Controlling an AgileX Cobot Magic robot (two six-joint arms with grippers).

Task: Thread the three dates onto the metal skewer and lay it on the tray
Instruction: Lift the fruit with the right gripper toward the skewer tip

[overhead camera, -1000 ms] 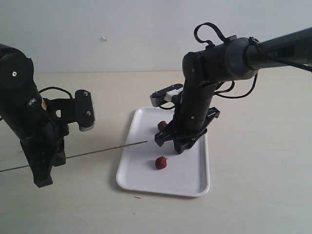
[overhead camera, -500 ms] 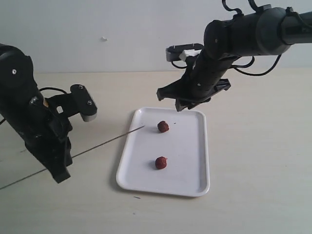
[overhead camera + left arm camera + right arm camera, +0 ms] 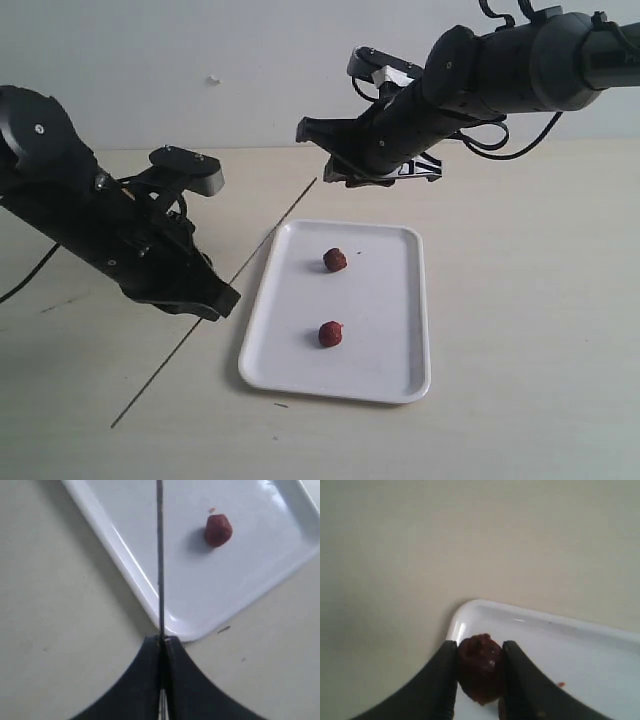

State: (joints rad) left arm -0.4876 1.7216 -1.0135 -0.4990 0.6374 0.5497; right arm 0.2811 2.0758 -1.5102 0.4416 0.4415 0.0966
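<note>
My left gripper (image 3: pixel 222 300) (image 3: pixel 161 641) is shut on the thin metal skewer (image 3: pixel 262 236) (image 3: pixel 160 555), which slants up across the tray's left edge, its tip pointing toward the right arm. In the air beyond the tray's far left corner, my right gripper (image 3: pixel 312 130) (image 3: pixel 479 652) is shut on one dark red date (image 3: pixel 480 667). That date is hidden between the fingers in the exterior view. Two more dates lie on the white tray (image 3: pixel 390 360): one near the far end (image 3: pixel 335 260), one nearer the front (image 3: pixel 330 334) (image 3: pixel 217 529).
The tray sits on a pale wooden table (image 3: pixel 530 320) before a light wall. The skewer's back end reaches down over the table at the front left (image 3: pixel 130 408). A small dark speck lies by the tray's front edge (image 3: pixel 281 405).
The right gripper has risen off the tray with a date and swung left. The left arm turned and moved right, swinging the skewer steeper, with its tip now up near the right gripper.
</note>
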